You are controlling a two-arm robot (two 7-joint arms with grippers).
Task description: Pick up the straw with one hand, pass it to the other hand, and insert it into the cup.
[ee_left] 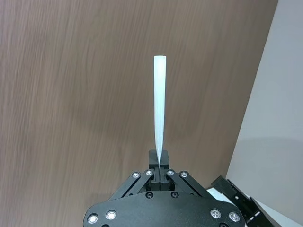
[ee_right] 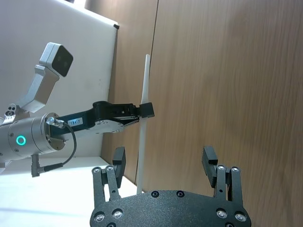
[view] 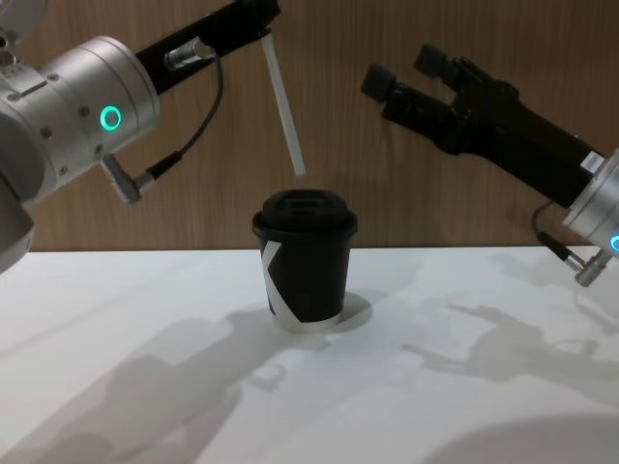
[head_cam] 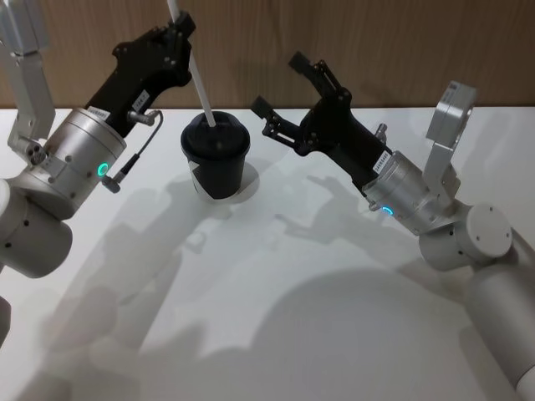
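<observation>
Straw held over the cup, ready to go in.

The left tool pinches the straw around its middle, so the lower end hangs tilted just above the lid of the cup, which stands on the white bench. The right tool waits off to the side, fingers spread wide and holding nothing, out of the straw's way.
</observation>
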